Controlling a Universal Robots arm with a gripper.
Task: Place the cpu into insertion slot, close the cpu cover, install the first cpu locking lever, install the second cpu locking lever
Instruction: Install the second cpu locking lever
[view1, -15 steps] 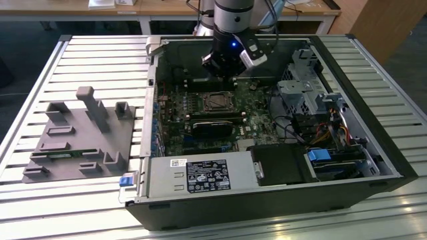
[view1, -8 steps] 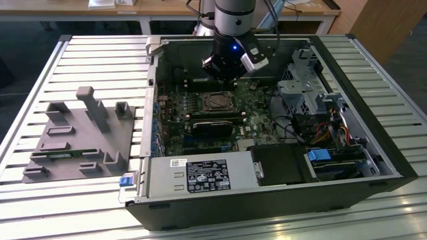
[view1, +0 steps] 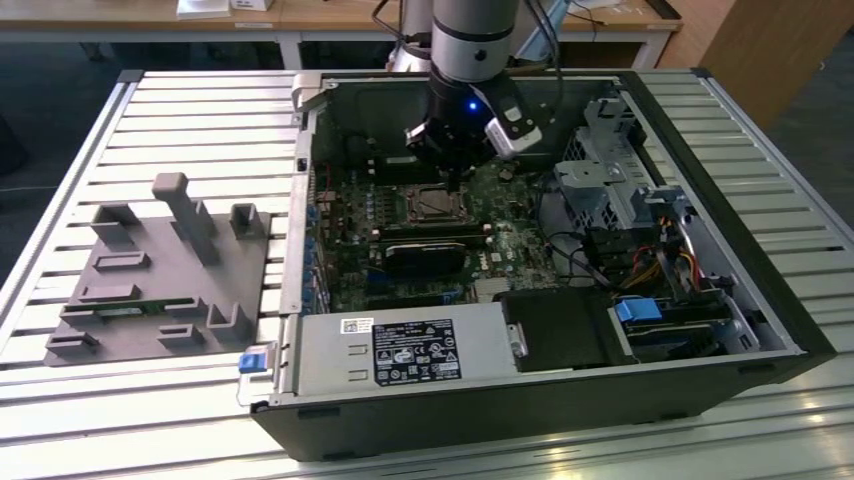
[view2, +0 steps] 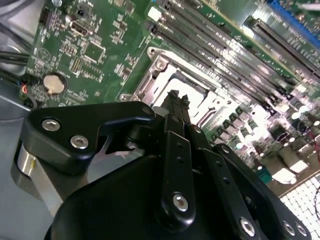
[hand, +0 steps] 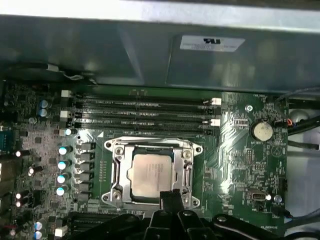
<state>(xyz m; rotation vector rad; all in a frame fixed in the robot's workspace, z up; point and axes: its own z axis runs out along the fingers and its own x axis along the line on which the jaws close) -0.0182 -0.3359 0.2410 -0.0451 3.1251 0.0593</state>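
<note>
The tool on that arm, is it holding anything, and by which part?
Nothing held, it seems: the tool hangs at the edge of the cpu cover, and the cpu lies in the socket.

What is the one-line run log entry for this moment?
cpu: seated in insertion slot | cpu cover: closed | claw: shut, at cover's edge

You see the cpu (hand: 151, 173) seated under the closed cpu cover (hand: 186, 165) (gripper (hand: 167, 197) at its edge).

labels: power supply sticker (view1: 414, 352) | chassis wall sticker (hand: 212, 43) | print: unreadable
</note>
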